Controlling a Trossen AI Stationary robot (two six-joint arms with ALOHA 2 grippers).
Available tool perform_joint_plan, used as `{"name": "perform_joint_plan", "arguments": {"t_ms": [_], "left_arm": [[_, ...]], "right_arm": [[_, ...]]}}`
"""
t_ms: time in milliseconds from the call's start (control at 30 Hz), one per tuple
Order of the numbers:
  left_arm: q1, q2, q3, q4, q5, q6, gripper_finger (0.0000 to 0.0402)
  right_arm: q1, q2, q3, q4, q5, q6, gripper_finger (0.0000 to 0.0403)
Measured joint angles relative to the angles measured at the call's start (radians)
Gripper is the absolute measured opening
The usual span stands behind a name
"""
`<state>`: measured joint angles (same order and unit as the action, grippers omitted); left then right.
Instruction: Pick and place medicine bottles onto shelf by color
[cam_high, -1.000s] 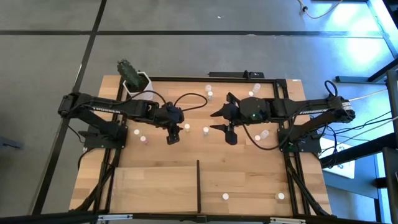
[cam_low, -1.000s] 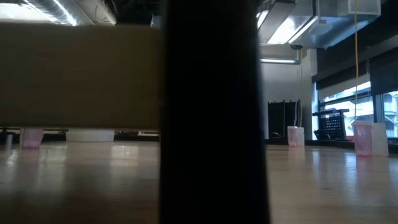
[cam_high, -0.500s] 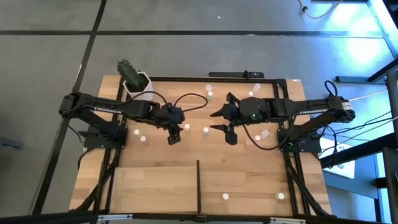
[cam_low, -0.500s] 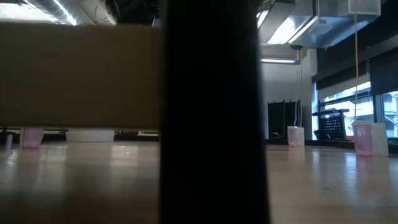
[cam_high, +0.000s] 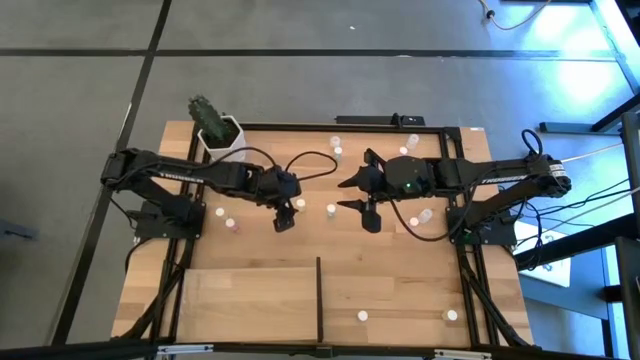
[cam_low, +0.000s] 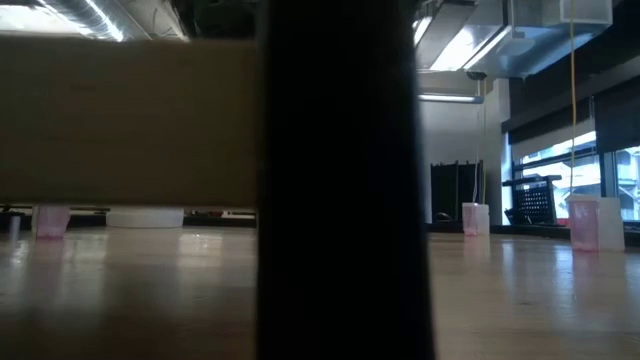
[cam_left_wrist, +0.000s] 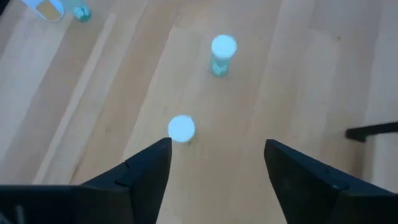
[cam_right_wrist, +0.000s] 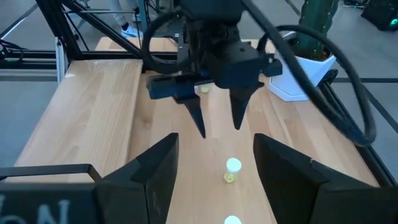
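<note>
My left gripper hangs open over the table's middle, its fingers pointing down, as the right wrist view also shows. A white-capped medicine bottle stands on the table just beyond its fingertips, touching neither. A pale green bottle stands farther on. My right gripper waits open across from it with nothing between its fingers. The shelf lies at the near edge with its black divider. Two bottles stand right of the divider.
More bottles stand scattered on the table at the far side, at the left and under the right arm. A white cactus pot is at the far left corner. A black cable loops over the left arm.
</note>
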<state>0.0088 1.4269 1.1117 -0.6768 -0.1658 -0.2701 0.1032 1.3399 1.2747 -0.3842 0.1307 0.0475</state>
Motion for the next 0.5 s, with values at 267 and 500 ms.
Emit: {"name": "perform_joint_plan", "arguments": {"t_ms": [267, 500], "left_arm": [[0.039, 0.070, 0.000, 0.013, 0.034, 0.091, 0.0257], [0.070, 0.117, 0.000, 0.034, 0.038, 0.154, 0.0257]], "right_arm": [[0.000, 0.000, 0.000, 0.001, 0.000, -0.001, 0.0210], [0.000, 0.000, 0.000, 0.001, 0.000, 0.000, 0.0210]]}}
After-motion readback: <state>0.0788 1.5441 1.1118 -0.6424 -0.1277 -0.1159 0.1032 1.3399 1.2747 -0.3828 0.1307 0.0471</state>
